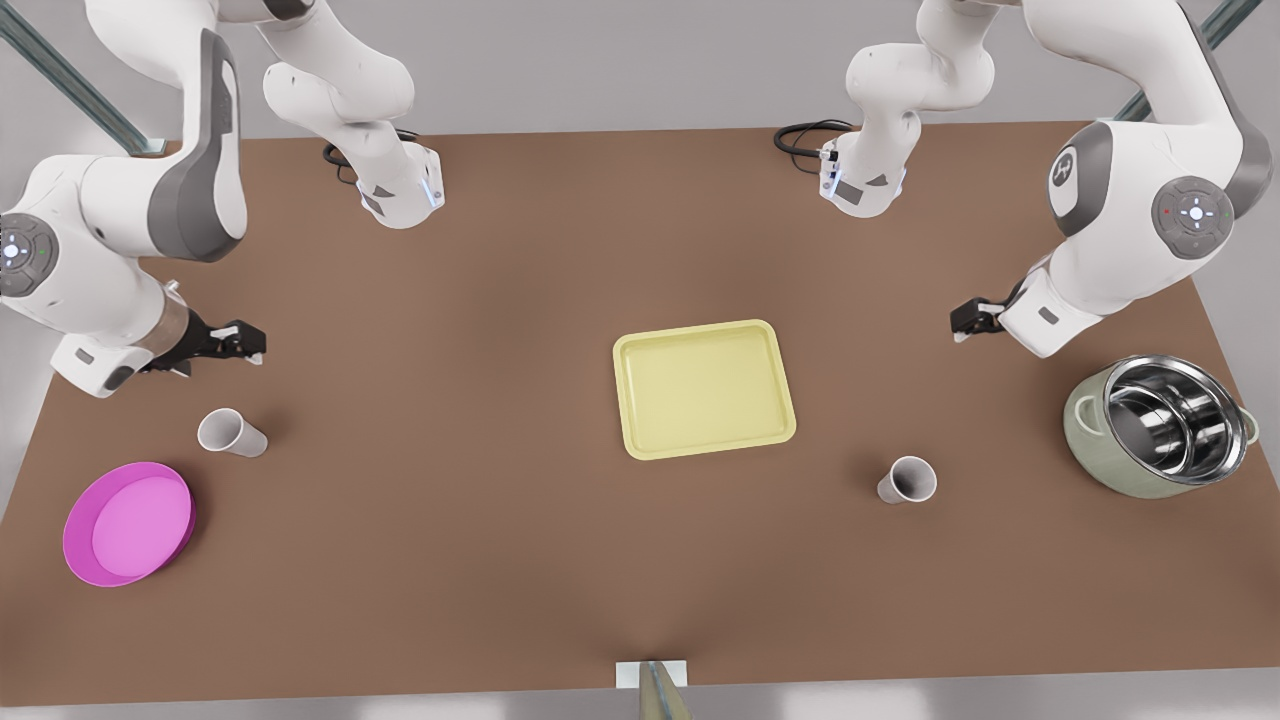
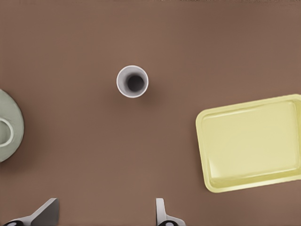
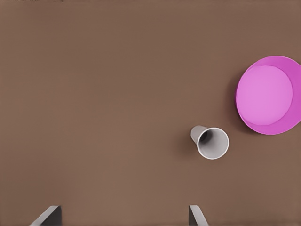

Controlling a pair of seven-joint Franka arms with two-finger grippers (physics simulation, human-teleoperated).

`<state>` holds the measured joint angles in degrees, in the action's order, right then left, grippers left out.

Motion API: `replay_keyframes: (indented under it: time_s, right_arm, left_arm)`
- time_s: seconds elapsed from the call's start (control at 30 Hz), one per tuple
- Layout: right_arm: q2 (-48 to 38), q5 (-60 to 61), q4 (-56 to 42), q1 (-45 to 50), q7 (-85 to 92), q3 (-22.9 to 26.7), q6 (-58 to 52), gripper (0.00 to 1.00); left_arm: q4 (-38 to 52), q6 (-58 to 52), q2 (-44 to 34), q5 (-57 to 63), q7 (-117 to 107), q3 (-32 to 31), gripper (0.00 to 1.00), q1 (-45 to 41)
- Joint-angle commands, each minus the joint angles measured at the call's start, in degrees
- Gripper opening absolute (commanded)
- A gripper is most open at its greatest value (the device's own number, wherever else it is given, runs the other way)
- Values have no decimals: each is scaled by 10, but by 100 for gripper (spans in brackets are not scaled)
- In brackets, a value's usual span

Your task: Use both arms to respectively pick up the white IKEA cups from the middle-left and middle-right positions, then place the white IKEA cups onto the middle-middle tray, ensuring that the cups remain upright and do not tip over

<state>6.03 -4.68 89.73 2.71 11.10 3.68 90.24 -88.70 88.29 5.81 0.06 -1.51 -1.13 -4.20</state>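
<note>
Two white IKEA cups upright on the brown table (image 1: 500,560), neither lifted yet: one cup (image 1: 232,433) at the front view's left, just beside the round magenta dish (image 1: 127,523); the other cup (image 1: 908,480) at the front view's right, between the pale yellow tray (image 1: 703,388) and the steel-lined grey-green pot (image 1: 1160,425). Tray bare, in the middle, well apart from both cups. Going by the wrist views, left gripper (image 1: 975,318) above the cup near the pot and tray, fingers (image 2: 160,212) spread wide with nothing between them; right gripper (image 1: 238,340) above the cup by the dish, fingers (image 3: 196,217) likewise parted and empty. Step in hand, by the look of it: the approach to each cup. Best done by centring each gripper over its cup first, since both cups sit off to one side of the finger gap in the wrist views. Then straight down, fingers astride the tapered wall, closing gently below the rim to avoid a tilt. On the dish side, worth keeping a finger clear of the dish's rim. Lift plumb and slow.
</note>
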Motion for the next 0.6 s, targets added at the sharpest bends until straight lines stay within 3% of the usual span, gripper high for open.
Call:
replay_keyframes:
  time_s: [0.0, 0.03, 0.13, 0.27, 0.4, 0.57]
  right_arm:
    - [0, 0, 1, -1, -68, 1, 5, 100]
    - [1, 1, 2, -1, -68, 2, 5, 100]
    - [28, -2, 1, -4, -67, 7, 4, 100]
    - [179, 5, -67, -81, 41, 14, 29, 100]
    - [272, 40, -69, -175, 165, 14, 128, 100]
    - [290, 41, -39, -199, 176, 15, 210, 100]
  left_arm:
    - [0, 7, 2, 0, -32, 0, 100, 1]
    - [-1, 14, 3, -1, -32, 0, 100, 1]
    - [8, 92, 102, 6, -33, 3, 100, 0]
    - [53, 265, 261, 5, -31, 12, 100, 13]
    - [41, 304, 293, 3, -32, 12, 100, 21]
    - [29, 325, 308, 2, -33, 12, 100, 22]
